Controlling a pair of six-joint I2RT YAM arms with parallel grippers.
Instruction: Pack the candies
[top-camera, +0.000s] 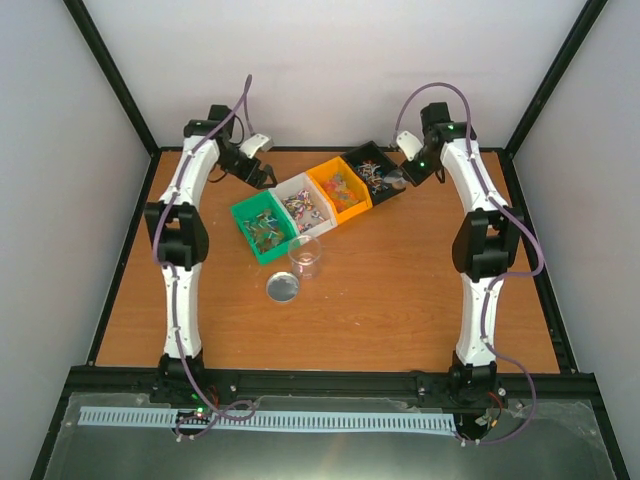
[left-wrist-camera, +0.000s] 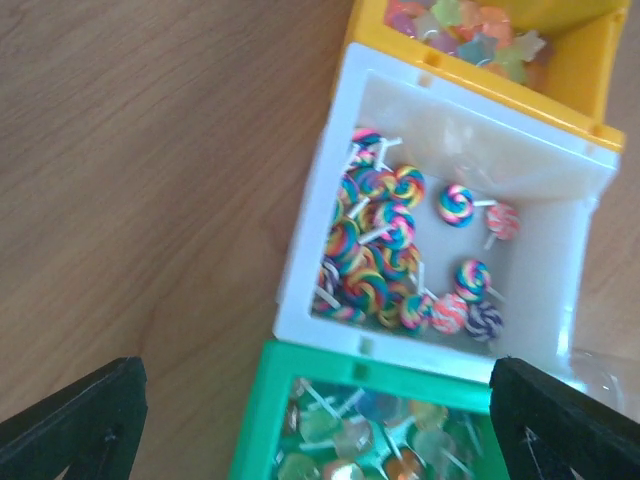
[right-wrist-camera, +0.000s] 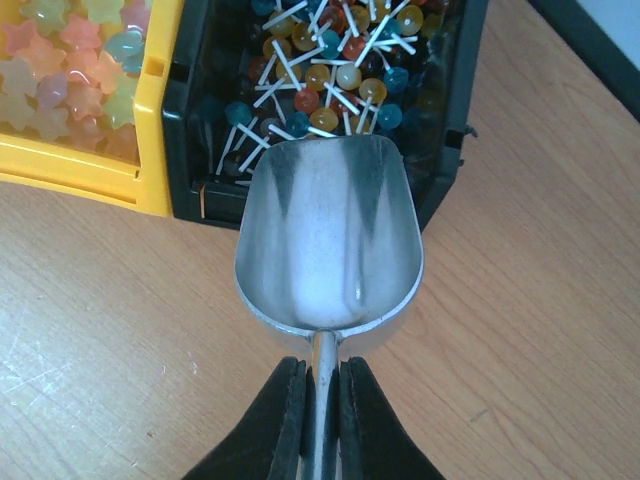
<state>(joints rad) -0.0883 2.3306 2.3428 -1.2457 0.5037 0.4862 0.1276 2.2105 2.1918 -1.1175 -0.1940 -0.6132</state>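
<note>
wood table (top-camera: 400, 300), white walls (top-camera: 330, 60), blk frame (top-camera: 113, 75)

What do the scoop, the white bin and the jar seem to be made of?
Scoop: metal, likely aluminium or steel; dull grey sheen with soft reflections.
White bin: moulded plastic; smooth, slightly glossy walls.
Jar: clear and see-through; glass or plastic, cannot tell which.

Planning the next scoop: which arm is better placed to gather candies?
Right, probably: the right gripper is shut on the silver metal scoop, whose mouth sits at the black plastic bin of ball lollipops. The left gripper hangs open, empty, above the white plastic bin.
</note>
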